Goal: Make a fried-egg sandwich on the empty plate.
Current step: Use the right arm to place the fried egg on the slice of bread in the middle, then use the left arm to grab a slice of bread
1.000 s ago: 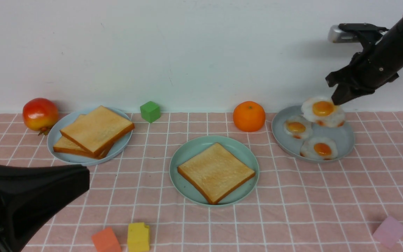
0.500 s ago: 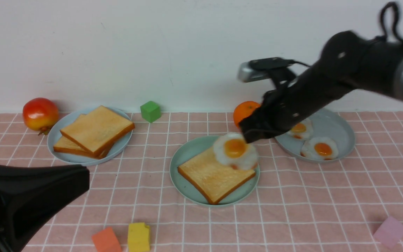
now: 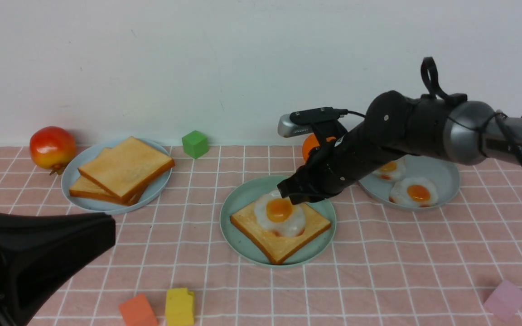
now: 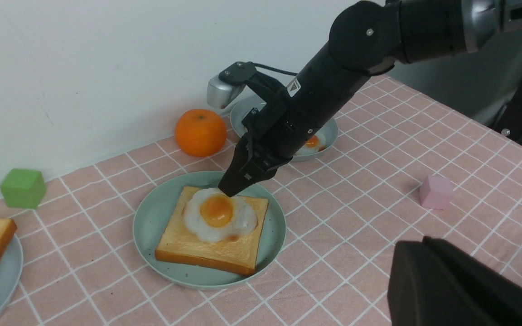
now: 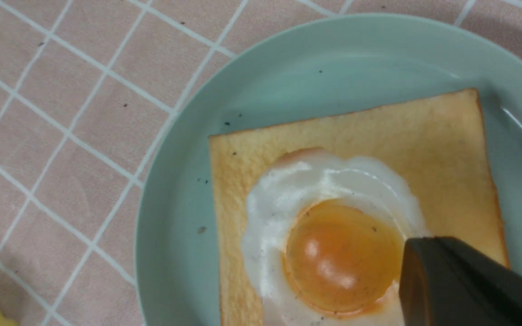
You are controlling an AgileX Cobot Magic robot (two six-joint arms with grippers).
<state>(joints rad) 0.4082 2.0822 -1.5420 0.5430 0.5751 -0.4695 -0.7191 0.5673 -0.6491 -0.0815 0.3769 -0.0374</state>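
Observation:
The mint-green empty plate now carries one toast slice with a fried egg lying on top. My right gripper reaches in from the right and is shut on the egg's far edge, beside the yolk. The right wrist view shows the egg flat on the toast with the right gripper closed over its white. The left gripper hangs shut and empty over the cloth at the near left, and its tip shows in the left wrist view.
A pale blue plate at the back left holds two stacked toast slices. A grey plate at the back right holds two fried eggs. A red fruit, a green cube, an orange and coloured blocks lie around.
The right arm carried an egg from the grey plate leftward and lowered it onto the toast on the mint-green plate. The left arm has not moved.

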